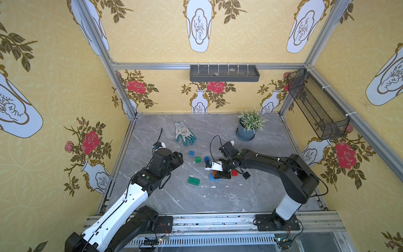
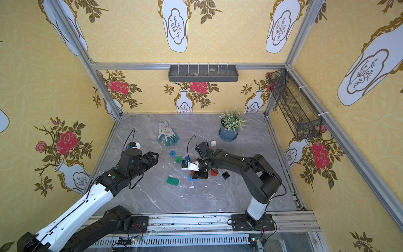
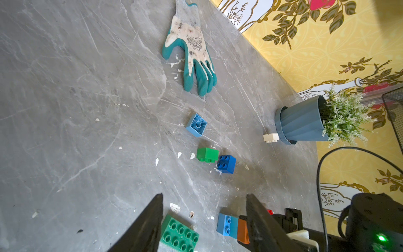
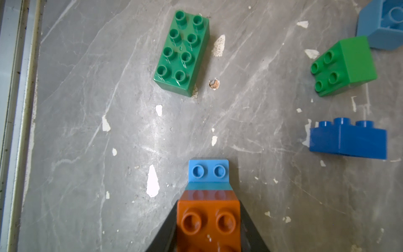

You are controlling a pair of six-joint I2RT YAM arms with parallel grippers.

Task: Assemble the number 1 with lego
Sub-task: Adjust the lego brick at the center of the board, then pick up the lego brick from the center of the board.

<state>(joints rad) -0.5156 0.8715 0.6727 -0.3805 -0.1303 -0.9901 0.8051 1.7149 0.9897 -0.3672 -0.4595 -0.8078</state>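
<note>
**Right gripper (image 4: 208, 204) clamped on square orange-brown studded plastic brick (image 4: 209, 222)**

Top views: your left gripper (image 1: 177, 158) hovers above the grey marbled table (image 1: 196, 200).
Left wrist: its fingers stand wide apart, holding nothing.
Right wrist: your held brick sits on a long light-blue studded brick (image 4: 208, 171).

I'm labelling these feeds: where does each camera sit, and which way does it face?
Top views: high behind the arms, looking down on the table; left gripper and right gripper show.
Left wrist: low, faces across to glove and plant; open fingers show.
Right wrist: faces down; fingers clamp the orange-brown brick.
Shared: long green brick.
</note>
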